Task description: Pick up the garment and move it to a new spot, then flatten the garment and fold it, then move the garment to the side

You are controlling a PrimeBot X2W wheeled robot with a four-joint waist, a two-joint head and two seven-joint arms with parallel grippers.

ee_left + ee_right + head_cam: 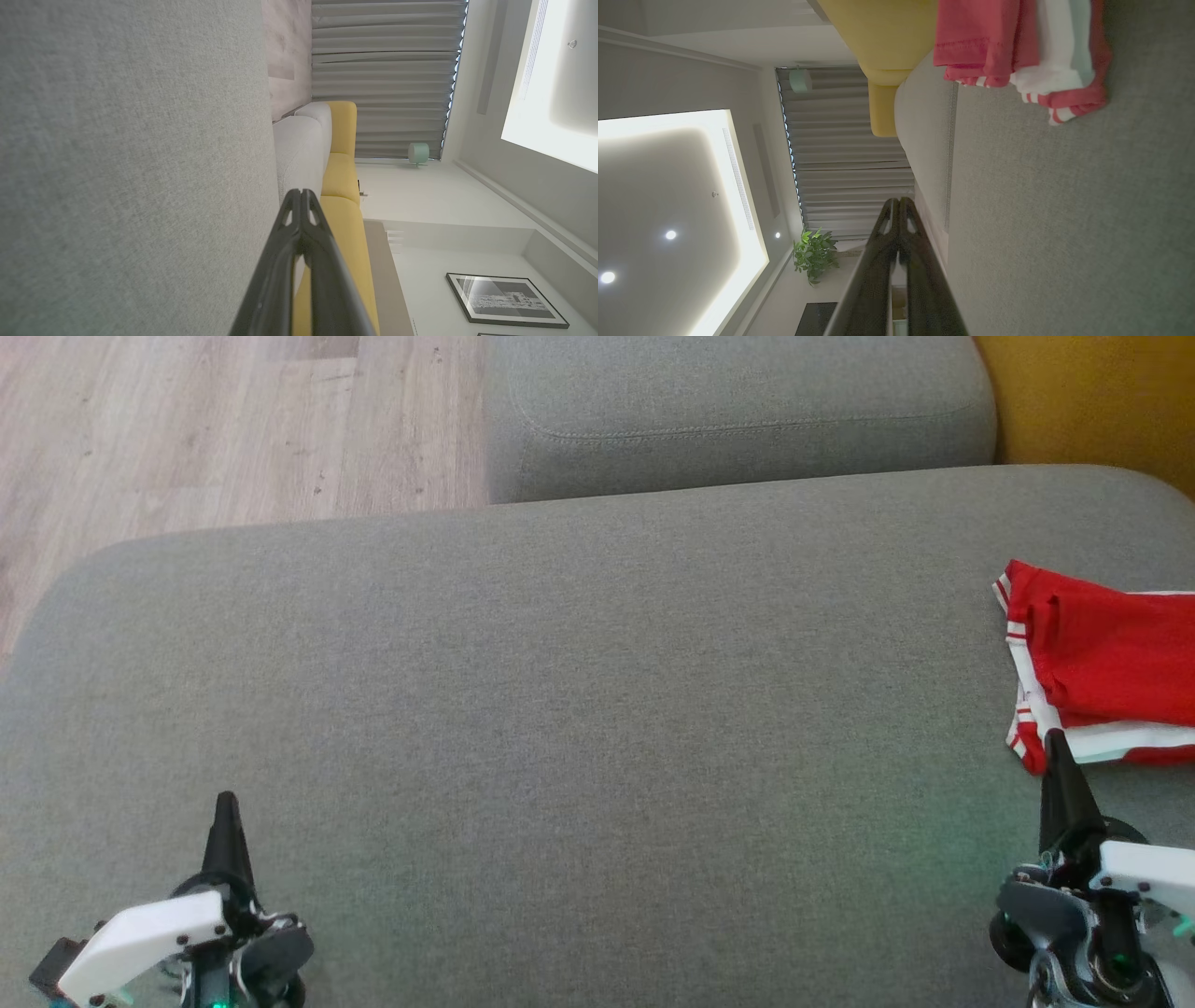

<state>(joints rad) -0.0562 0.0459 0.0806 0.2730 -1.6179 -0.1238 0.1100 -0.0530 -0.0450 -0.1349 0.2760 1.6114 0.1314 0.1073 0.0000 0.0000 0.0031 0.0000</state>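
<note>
The garment [1102, 663] is red with white stripes and lies folded at the right edge of the grey sofa seat [579, 709]. In the right wrist view the garment [1017, 51] sits at the top. My right gripper [1055, 739] is shut and empty, its tip just in front of the garment's near edge; whether it touches the cloth I cannot tell. Its fingers [899, 205] are pressed together. At the lower left my left gripper [225, 800] is shut and empty above bare seat, far from the garment, tips together [300, 193].
A second grey cushion [738, 415] lies behind the seat, with a yellow cushion [1092, 401] at the far right. Wooden floor [215, 429] runs past the seat's far left edge. Curtains [383, 70] and a framed picture [504, 298] stand beyond.
</note>
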